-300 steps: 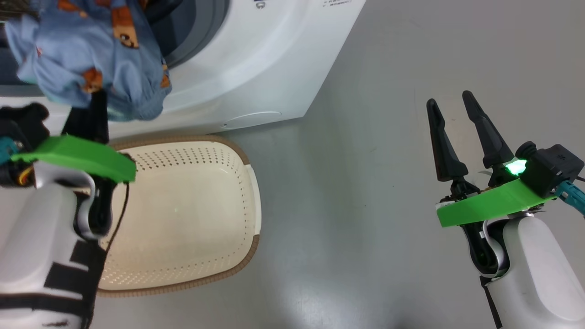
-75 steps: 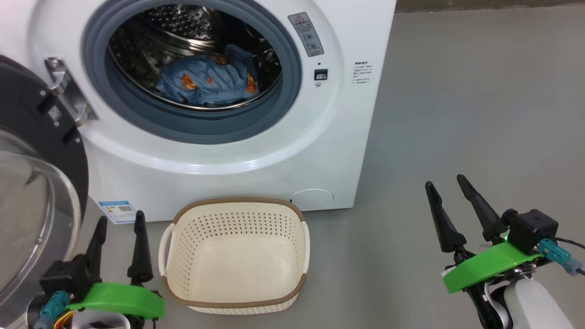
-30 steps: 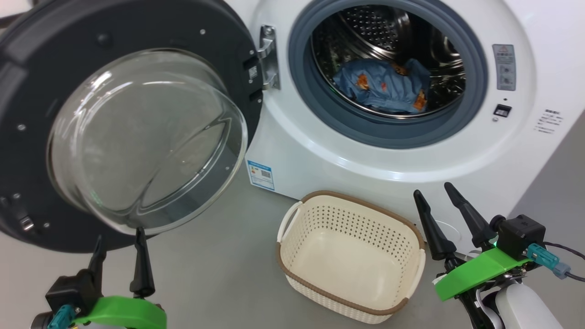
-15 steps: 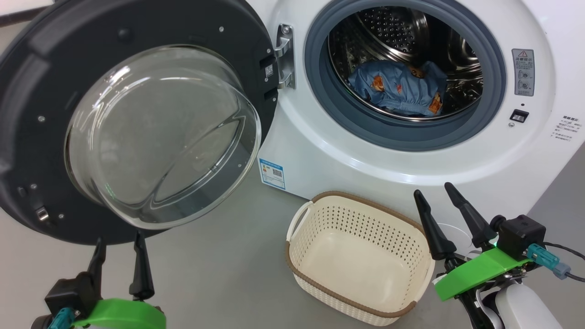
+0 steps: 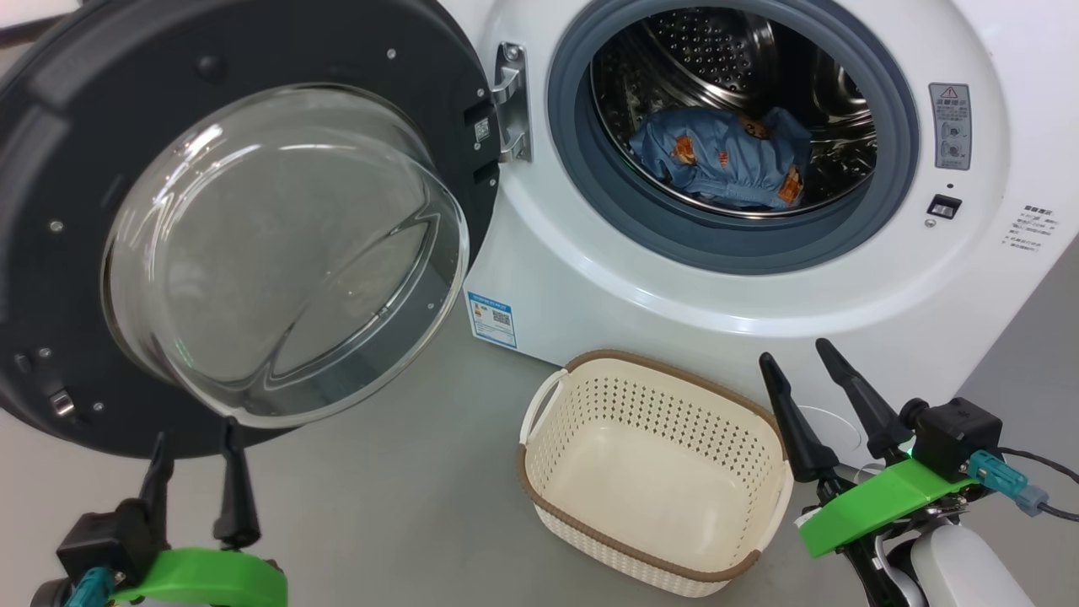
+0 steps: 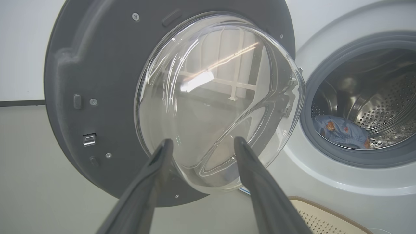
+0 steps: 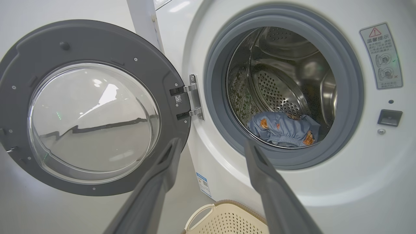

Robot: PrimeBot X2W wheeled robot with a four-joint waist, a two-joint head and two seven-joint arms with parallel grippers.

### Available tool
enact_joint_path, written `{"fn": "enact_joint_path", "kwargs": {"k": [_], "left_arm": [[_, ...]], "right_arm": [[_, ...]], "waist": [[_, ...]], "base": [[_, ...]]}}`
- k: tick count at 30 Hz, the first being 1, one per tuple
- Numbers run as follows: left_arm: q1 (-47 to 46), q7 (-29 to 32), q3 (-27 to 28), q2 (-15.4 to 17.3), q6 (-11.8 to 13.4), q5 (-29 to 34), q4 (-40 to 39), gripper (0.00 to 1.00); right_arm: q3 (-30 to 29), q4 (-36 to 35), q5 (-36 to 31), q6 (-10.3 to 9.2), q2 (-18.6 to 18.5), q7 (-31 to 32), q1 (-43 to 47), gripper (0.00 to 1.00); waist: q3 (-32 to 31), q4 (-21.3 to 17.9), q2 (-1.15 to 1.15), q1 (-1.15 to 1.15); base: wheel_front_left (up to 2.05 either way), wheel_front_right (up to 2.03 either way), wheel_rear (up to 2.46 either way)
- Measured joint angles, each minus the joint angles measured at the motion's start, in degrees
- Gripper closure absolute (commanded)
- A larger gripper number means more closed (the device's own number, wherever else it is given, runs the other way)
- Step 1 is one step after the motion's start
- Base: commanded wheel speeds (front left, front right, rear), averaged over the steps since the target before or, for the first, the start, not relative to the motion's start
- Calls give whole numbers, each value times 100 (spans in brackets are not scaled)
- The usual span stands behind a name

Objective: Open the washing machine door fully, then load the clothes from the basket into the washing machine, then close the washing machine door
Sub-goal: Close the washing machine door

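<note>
Both claws are held wide and empty, the left claw (image 5: 194,434) near the open washing machine door (image 5: 278,253), the right claw (image 5: 794,352) beside the basket (image 5: 657,371) on the floor (image 5: 405,506), and, with the clothes (image 5: 725,160) lying in the drum (image 5: 700,51), the door may be left unlatched if pushed too weakly.

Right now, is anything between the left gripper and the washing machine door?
Nothing visible. The open left gripper points at the glass bowl of the washing machine door, with just air between. The basket sits off to its right.

One washing machine (image 5: 674,287); one door (image 5: 169,67); one basket (image 5: 641,413); seemingly one garment (image 5: 725,160).
</note>
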Motion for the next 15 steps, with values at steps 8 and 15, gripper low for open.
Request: {"fn": "enact_joint_path", "kwargs": {"k": [8, 15], "left_arm": [[-3, 34, 65, 193, -4, -20, -426, 100], [-326, 314, 587, 543, -102, -543, -1237, 100]], "right_arm": [[21, 20, 0, 0, -1, 0, 120, 0], [53, 20, 0, 0, -16, 0, 120, 0]], "waist": [[-48, -87, 0, 0], [-90, -179, 0, 0]], "base": [[0, 0, 0], [0, 0, 0]]}}
